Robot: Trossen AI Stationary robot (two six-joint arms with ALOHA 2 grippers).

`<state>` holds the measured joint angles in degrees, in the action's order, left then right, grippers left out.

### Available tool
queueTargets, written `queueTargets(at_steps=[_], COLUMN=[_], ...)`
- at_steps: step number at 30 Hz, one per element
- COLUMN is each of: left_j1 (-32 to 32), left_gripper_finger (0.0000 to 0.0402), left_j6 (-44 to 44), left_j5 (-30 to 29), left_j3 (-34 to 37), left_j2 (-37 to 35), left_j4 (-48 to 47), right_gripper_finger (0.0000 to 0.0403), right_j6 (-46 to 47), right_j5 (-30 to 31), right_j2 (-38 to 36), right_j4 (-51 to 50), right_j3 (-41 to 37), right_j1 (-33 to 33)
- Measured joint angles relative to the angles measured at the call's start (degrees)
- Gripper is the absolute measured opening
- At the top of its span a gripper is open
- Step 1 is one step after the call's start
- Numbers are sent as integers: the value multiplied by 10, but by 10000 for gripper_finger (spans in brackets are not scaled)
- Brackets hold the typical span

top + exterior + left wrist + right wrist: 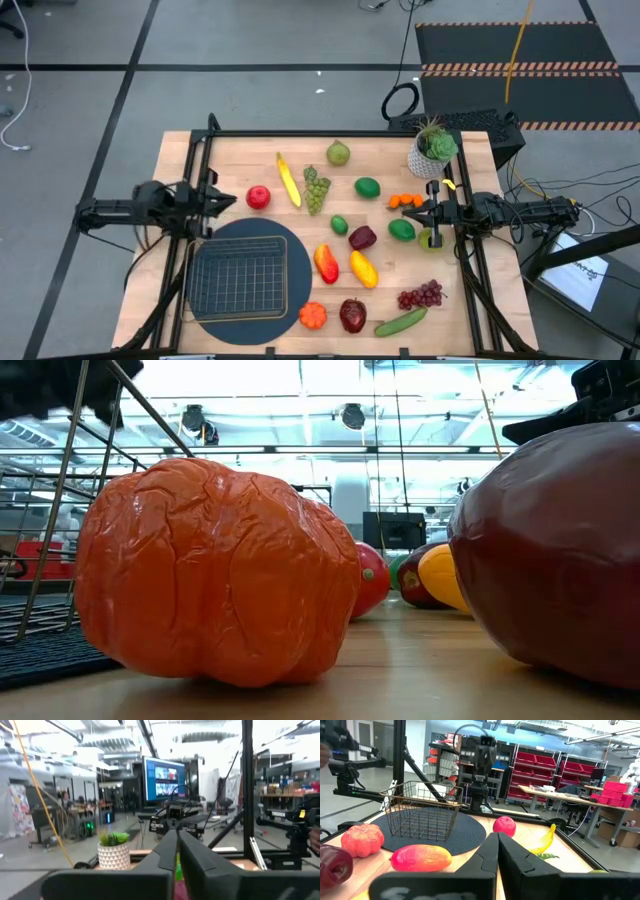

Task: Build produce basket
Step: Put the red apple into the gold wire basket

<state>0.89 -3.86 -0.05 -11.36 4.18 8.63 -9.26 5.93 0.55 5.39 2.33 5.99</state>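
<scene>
The dark wire basket (238, 276) stands on a round dark mat (292, 312) at the table's near left; it also shows in the right wrist view (422, 812). The produce lies scattered on the wood: a red apple (258, 197), a banana (289, 180), green grapes (316, 188), a pear (338, 153), a cucumber (401, 321), purple grapes (421, 294) and others. My left gripper (232, 200) hovers shut at the left edge, pointing at the red apple. My right gripper (410, 212) hovers shut at the right edge. Both hold nothing.
A potted green plant (433, 150) stands at the far right corner. A black frame (300, 133) runs along the table's edges. In the low view a lumpy orange fruit (215, 570) and a dark red apple (560, 550) sit near the front edge, right of the basket.
</scene>
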Motion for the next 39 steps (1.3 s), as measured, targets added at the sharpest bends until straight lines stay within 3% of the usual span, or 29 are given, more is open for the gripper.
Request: queueTargets(at_steps=[8,18,23,31,39], left_j1=[0,0,0,7,16], left_gripper_finger=[3,3,13,4,19], left_j6=[25,72,74,55,56], left_j5=[0,0,0,-18,-21], left_j3=[-212,-433,-415,-315,-309], left_j2=[146,299,313,331,342], left_j4=[-190,-436,-438,-317,-300], right_gripper_finger=[0,0,0,0,0], right_j6=[12,174,221,287,235], right_j5=[0,0,0,2,125], right_j2=[0,0,0,0,4], right_j4=[5,2,-1,-2,-2], right_j3=[0,0,0,0,37], right_j1=[0,0,0,0,0])
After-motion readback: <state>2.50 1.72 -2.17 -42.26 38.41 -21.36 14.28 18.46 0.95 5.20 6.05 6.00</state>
